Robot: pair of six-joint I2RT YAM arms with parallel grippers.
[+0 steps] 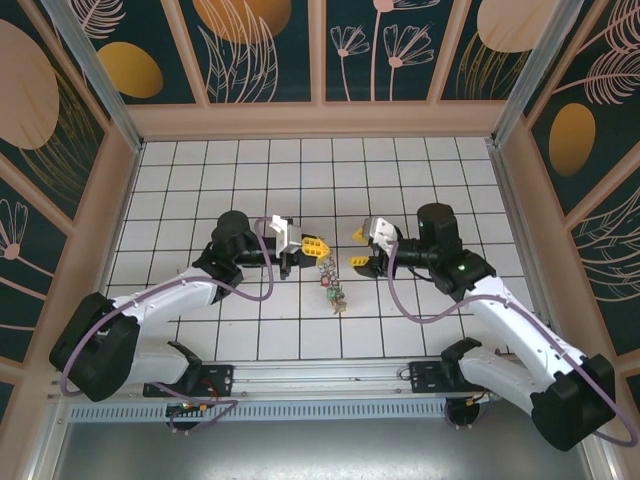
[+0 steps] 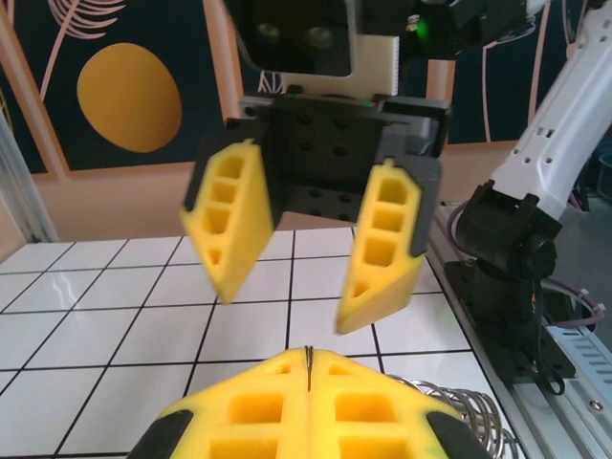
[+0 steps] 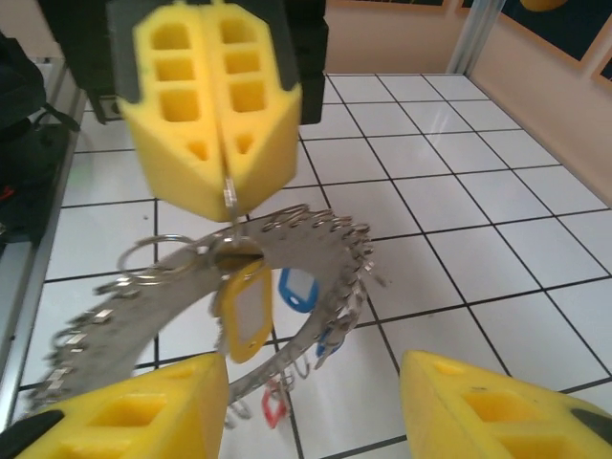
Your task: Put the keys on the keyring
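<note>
From above, you see your left gripper (image 1: 318,247) over the white tiled table (image 1: 420,180), its yellow foam fingers pressed together, with a small bundle of metal and coloured bits (image 1: 331,286) hanging below it; your right gripper (image 1: 357,248) faces it just beside, fingers spread apart. From your left wrist, your left gripper (image 2: 309,368) is closed on a thin metal sliver (image 2: 309,357) showing at the seam, and the right gripper (image 2: 287,306) stands open opposite. From your right wrist, the left gripper (image 3: 228,186) is clamped on the flat silver keyring (image 3: 306,241) by that sliver (image 3: 229,196) at its upper edge. The ring hangs tilted above the tiles, its rim lined with small wire loops. A yellow plastic key tag (image 3: 247,311), a blue one (image 3: 298,289) and a red one (image 3: 273,411) dangle from it. Your right gripper (image 3: 316,402) is open and holds nothing.
</note>
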